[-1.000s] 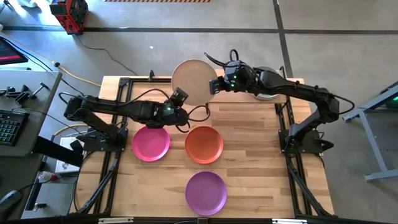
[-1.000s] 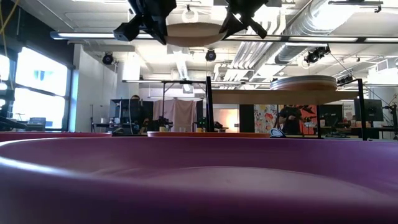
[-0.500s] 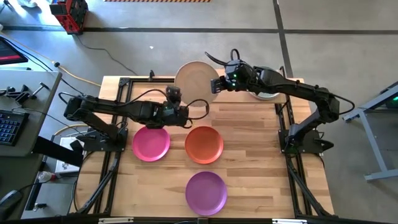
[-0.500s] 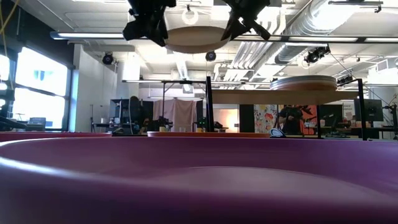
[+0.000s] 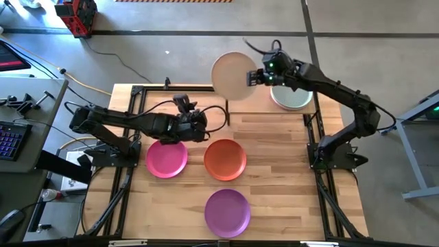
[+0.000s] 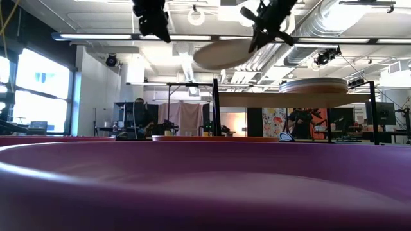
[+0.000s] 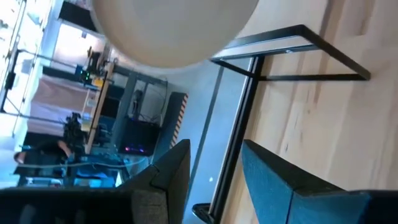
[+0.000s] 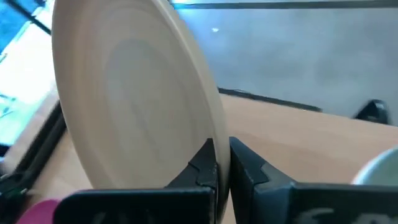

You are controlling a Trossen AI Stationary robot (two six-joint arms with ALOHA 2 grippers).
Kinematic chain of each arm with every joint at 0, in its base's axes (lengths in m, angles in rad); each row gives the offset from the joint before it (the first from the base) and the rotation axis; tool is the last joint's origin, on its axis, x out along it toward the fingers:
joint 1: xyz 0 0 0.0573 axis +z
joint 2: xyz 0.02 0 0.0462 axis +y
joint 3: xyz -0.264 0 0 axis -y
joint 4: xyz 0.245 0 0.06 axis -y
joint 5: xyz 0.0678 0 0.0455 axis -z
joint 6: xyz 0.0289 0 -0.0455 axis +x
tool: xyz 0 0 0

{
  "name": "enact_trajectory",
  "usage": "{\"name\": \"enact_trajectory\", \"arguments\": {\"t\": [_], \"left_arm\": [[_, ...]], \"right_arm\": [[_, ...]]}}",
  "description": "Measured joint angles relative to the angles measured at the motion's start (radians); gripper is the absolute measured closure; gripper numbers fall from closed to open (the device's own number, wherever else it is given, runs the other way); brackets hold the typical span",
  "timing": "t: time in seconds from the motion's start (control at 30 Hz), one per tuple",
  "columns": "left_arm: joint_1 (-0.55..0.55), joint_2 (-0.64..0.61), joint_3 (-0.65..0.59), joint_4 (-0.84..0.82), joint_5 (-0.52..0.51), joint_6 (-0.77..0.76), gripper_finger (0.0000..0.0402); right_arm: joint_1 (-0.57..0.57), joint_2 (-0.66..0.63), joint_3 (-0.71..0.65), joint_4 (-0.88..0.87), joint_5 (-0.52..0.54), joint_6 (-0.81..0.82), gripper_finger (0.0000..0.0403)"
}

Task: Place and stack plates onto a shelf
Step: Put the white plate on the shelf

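A beige plate (image 5: 233, 75) hangs high over the table's far edge, and my right gripper (image 5: 255, 77) is shut on it. In the low view the plate (image 6: 221, 54) is tilted. My left gripper (image 5: 199, 118) stands open near the table's middle left, apart from the plate; its fingers (image 7: 174, 168) have nothing between them. The shelf (image 6: 257, 100) stands at the far right with a stack of plates (image 5: 291, 97) lying flat on its board. Flat on the table lie magenta (image 5: 166, 157), orange (image 5: 225, 159) and purple (image 5: 227, 211) plates. My right gripper pinches the beige plate's rim (image 8: 219, 134) between its two fingers, one on each face, on the plate's right side. The fingers come from the table's right, slanting down. The plate is lifted clear and tilted, its free left side (image 6: 199, 61) lower.
The shelf's thin black posts (image 5: 306, 120) rise at the far right, and its black frame (image 7: 249, 81) shows ahead of my left gripper. The purple plate's rim (image 6: 205, 160) fills the low view's foreground. Bare table lies at the near right.
My left gripper has opened, let go of the beige plate and rolled, staying in place. My right gripper has carried the plate toward the table's right and far edge, nearer the stack on the shelf. The plate, level before, now tips with its free side down.
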Motion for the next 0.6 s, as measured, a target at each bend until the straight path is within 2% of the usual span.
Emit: {"name": "enact_trajectory", "arguments": {"t": [0.17, 0.43, 0.6], "left_arm": [[0.039, 0.0, 0.0, -0.002, -0.003, -0.039, 0.0269], [0.128, 0.0, 0.0, -0.002, 0.014, -0.04, 0.027], [0.187, 0.0, 0.0, 0.0, 0.047, -0.041, 0.027]], "right_arm": [[-0.083, 0.0, 0.0, -0.085, -0.013, -0.029, 0.0402], [-0.205, 0.004, 0.0, -0.187, -0.188, -0.098, 0.0402], [-0.252, 0.009, 0.0, -0.236, -0.216, -0.135, 0.0402]]}}
